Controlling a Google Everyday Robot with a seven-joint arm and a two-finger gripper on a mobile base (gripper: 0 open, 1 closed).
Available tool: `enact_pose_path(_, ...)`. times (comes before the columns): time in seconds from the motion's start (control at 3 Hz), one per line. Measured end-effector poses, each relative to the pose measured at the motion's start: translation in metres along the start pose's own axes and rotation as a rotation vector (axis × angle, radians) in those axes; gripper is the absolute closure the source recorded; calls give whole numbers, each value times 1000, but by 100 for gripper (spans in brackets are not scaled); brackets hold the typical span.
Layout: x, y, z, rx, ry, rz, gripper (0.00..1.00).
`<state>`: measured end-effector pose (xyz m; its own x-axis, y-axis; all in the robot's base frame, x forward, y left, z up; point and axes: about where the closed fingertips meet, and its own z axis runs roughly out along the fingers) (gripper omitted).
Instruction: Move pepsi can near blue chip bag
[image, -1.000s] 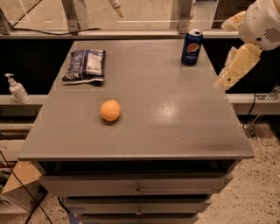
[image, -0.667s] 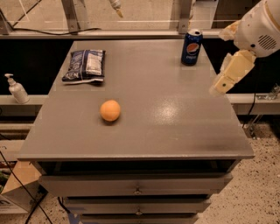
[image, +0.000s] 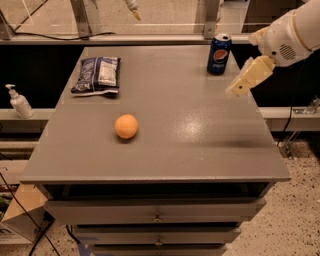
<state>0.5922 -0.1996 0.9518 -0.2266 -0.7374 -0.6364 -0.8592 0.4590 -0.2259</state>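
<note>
- Pepsi can (image: 219, 54), a small dark blue soda can with a silver top and a round red, white and blue logo, is standing upright near the far right corner of the grey tabletop (image: 200, 135). Nothing is gripping it.
- Hanging just inside the right edge is the cream-coloured parallel-jaw gripper (image: 240, 86), which is reaching in from the white arm beyond that edge. The jaws are spread fully open.
- From the gripper, the can is lying toward the far edge and a little toward the left edge, near but not touching. Its long axis is running vertically, so a sideways approach at mid-height is looking like the fitting one.
- The blue chip bag (image: 96, 75), a flat, crinkled dark blue snack bag with a whitish patch, is lying near the far left corner, well apart from the can. The carry will therefore be running along the far edge toward the left.
- A round orange fruit (image: 126, 126) is sitting toward the left of the tabletop's middle, nearer the front than that path.
- Compared with a second ago, the gripper is sitting closer to the far edge and closer to the can. The can, bag and fruit are lying where they were.
</note>
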Motion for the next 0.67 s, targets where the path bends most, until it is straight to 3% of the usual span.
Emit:
enact_pose_path(0.33, 7, -31, 14, 63, -32, 51, 0)
enact_pose_path(0.67, 14, -57, 24, 104, 6, 91, 0)
